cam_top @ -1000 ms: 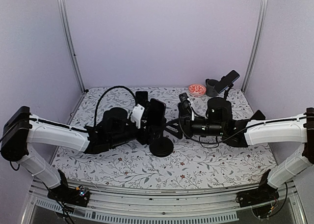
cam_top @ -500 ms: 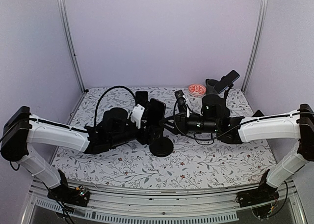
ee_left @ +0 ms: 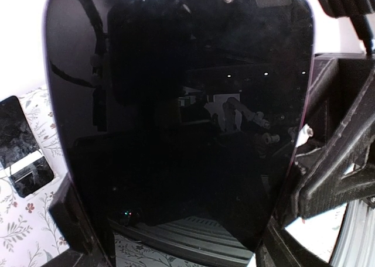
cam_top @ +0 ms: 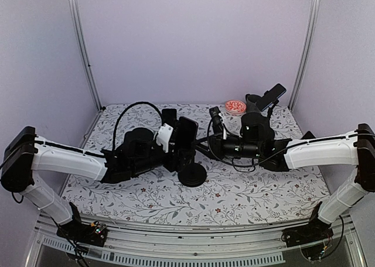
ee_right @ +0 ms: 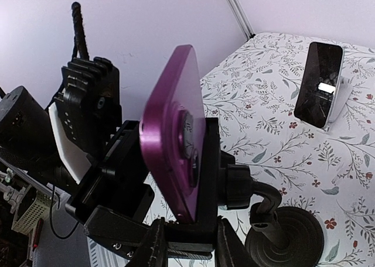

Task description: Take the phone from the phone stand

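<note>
The phone (cam_top: 188, 130) stands upright, long axis vertical, on the phone stand (cam_top: 193, 174) at frame centre. The left end effector (cam_top: 183, 141) grasps it across its width. The right end effector (ee_right: 192, 248), reaching in from the right, straddles the phone stand's holder below it; whether it pinches, I cannot tell.

Top view looks down from behind both arms. Both wrist views share the phone (ee_left: 176, 120): its screen sits very close ahead of the left claw (ee_left: 193, 202), its back ahead of the right claw (ee_right: 186, 243).
</note>
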`<state>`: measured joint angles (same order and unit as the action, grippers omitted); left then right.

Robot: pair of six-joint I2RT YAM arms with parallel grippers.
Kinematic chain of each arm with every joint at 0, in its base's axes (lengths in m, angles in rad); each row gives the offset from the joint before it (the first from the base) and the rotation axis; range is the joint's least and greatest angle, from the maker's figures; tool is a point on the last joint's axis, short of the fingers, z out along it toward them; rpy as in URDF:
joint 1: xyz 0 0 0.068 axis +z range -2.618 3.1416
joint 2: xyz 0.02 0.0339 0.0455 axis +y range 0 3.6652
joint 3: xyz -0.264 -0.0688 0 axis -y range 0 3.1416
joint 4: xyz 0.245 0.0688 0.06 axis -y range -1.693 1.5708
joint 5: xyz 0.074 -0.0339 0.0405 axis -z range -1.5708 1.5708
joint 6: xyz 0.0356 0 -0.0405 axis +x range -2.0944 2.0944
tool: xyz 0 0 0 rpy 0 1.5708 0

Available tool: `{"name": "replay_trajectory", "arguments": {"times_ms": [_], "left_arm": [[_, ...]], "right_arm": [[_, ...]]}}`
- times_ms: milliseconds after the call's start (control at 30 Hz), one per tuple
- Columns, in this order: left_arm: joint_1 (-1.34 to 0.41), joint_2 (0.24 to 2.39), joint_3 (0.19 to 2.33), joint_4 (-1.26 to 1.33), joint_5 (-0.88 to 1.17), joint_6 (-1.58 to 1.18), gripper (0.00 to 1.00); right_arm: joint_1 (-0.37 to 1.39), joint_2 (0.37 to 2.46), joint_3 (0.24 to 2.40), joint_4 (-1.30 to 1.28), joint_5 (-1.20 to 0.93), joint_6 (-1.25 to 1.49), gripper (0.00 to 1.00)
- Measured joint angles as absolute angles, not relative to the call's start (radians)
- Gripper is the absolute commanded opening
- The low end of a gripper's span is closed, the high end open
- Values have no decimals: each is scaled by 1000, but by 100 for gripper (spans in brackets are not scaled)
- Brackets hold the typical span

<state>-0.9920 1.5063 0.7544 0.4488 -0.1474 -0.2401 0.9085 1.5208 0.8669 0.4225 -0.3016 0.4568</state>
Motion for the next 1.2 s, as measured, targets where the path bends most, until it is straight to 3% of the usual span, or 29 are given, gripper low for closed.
{"name": "replay_trajectory", "arguments": {"times_ms": [867, 1200], "left_arm": [[-991, 1504, 762, 429, -110, -274, 11], [-955, 1486, 715, 482, 36, -235, 8]], "right_arm": [[908, 1439, 797, 404, -283, 452, 0], [907, 1430, 797, 392, -275, 440, 0]]}}
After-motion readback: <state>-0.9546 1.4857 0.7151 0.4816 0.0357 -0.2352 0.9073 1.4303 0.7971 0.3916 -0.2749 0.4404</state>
